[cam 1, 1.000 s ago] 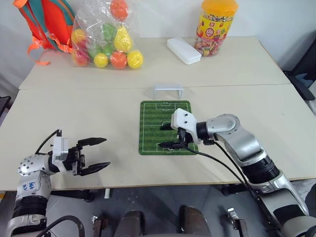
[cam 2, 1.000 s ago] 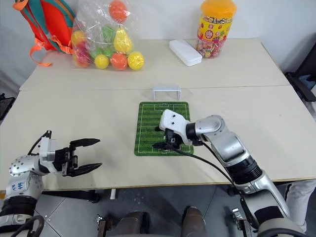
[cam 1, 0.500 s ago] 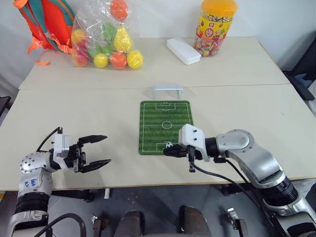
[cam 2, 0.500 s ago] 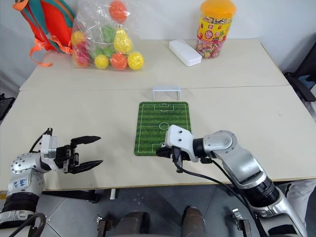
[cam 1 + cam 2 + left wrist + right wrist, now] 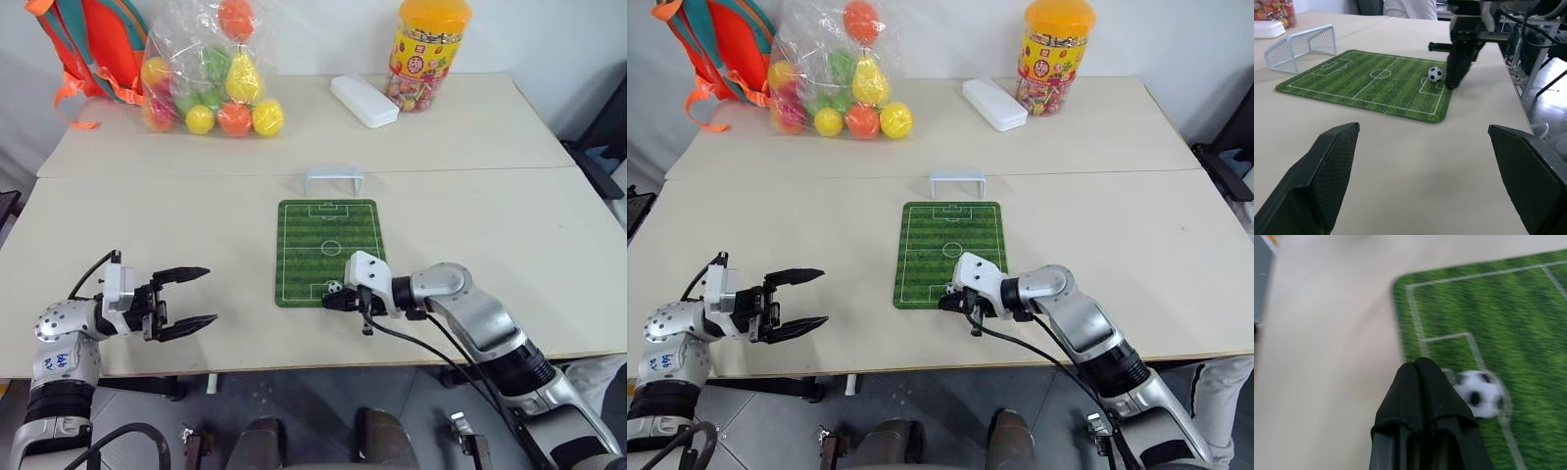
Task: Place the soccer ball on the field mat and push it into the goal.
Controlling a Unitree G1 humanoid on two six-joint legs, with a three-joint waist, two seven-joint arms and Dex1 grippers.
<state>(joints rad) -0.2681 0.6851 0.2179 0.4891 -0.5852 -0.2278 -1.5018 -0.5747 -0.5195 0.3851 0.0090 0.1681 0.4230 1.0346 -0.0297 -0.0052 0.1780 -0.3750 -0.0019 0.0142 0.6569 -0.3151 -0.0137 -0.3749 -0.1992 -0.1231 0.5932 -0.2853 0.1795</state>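
Right wrist view: closed right gripper [image 5: 1418, 369] beside soccer ball [image 5: 1477, 393] on field mat [image 5: 1528, 323].

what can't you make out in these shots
- Contact between the right gripper and the soccer ball: right wrist view is blurred, and the fingertips hide the ball's near side.
- Label on the candy jar: too small in the head views.
- The person beyond the table: cut off by the left wrist view's top edge.
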